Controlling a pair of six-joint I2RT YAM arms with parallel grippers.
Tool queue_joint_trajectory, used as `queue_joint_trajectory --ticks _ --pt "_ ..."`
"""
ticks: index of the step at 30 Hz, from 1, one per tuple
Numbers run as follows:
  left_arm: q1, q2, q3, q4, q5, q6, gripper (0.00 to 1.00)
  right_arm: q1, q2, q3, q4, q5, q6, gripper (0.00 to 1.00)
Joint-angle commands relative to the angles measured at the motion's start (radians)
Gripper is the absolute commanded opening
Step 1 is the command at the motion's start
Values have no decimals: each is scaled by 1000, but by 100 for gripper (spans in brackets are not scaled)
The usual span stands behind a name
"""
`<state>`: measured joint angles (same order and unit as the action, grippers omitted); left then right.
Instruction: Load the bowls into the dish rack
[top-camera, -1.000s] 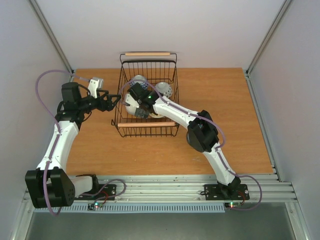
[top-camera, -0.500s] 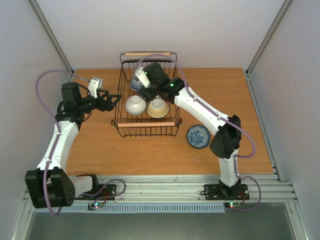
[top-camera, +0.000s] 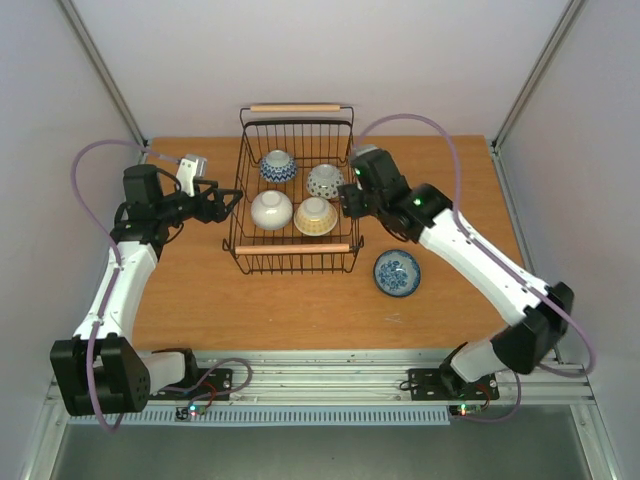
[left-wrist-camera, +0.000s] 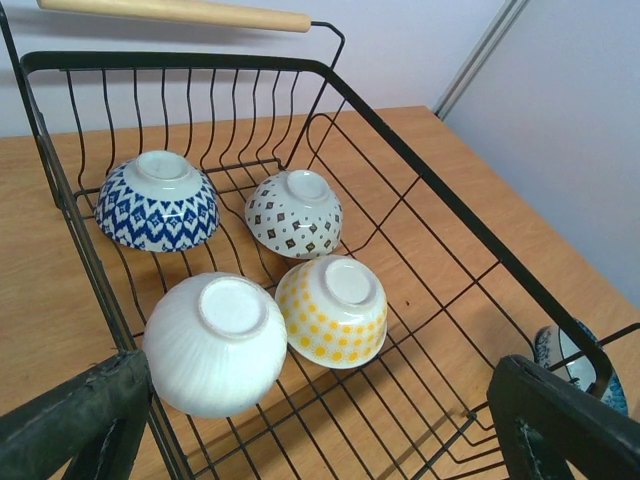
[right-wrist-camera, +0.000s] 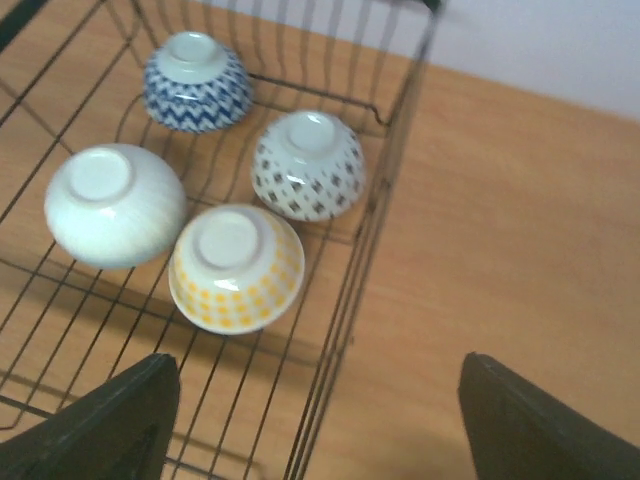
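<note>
Wood table (top-camera: 300, 310) filled mid frame, pale walls around it. Dish rack (top-camera: 295, 262) sat upper centre, black wire, wooden handles on far and near sides. Left arm ran up the left side, right arm came in from lower right. Four bowls lay upside down inside the rack, two by two: blue zigzag bowl (top-camera: 278, 166) upper left, brown diamond bowl (top-camera: 326, 181) upper right, plain white bowl (top-camera: 271, 210) lower left, yellow dotted bowl (top-camera: 315, 216) lower right. Fifth bowl (top-camera: 397, 272), blue inside, stood upright on the table, lower right of the rack. Left gripper (top-camera: 226, 200) was at the rack's left wall, fingers (left-wrist-camera: 70, 420) spread wide, nothing gripped. Right gripper (top-camera: 347, 203) was just beside the rack's right wall, released, empty.
</note>
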<state>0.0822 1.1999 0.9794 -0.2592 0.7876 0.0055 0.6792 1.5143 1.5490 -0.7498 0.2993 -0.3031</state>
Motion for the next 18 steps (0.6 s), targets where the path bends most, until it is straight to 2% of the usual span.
queue_joint_trajectory --ticks 1,7,18 --pt "2 14 4 29 24 -22 93 -10 -142 -162 -63 121 245 73" --pt "2 16 4 28 26 -21 92 -52 -309 -395 -102 128 402 49" --pt "2 22 5 26 37 -22 93 -126 -352 -646 -115 157 481 41"
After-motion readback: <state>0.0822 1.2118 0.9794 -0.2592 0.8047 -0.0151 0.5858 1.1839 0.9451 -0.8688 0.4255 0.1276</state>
